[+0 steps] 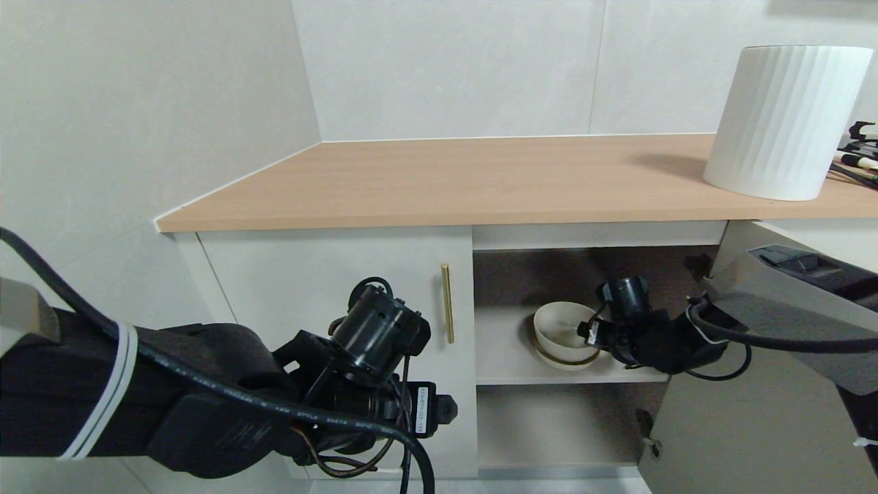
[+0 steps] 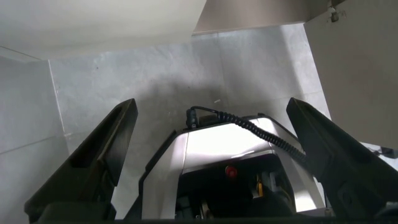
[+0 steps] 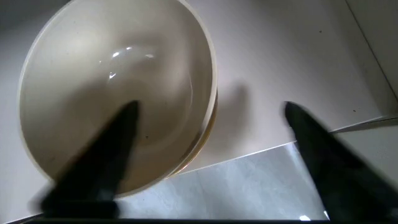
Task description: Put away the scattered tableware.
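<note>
1. One cream bowl (image 1: 562,333) stands on the upper shelf (image 1: 507,357) of the cabinet under the table (image 1: 446,178). It is close to the shelf's front edge, in the half whose door (image 1: 741,425) is swung open.
2. A gold-edged rim shows beneath the bowl. Whether that is a second dish nested under it cannot be told.
3. The right end effector (image 1: 597,335) is inside the open half at shelf height, just beside the bowl on the side away from the closed door.
4. In the right wrist view its fingers (image 3: 99,168) are spread wide. One lies over the bowl's hollow and the other over bare shelf, so the bowl's near wall falls between them.
5. Whether either finger touches the bowl cannot be told.
6. The left end effector (image 2: 211,106) hangs low in front of the closed cabinet door (image 1: 329,274), below its brass handle (image 1: 446,303) and well apart from the bowl. Its fingers are spread with nothing between them.
7. On the table, near its right end, stands a tall white ribbed container (image 1: 789,120), with a few pens (image 1: 857,161) lying just beside it at the far right.
</note>
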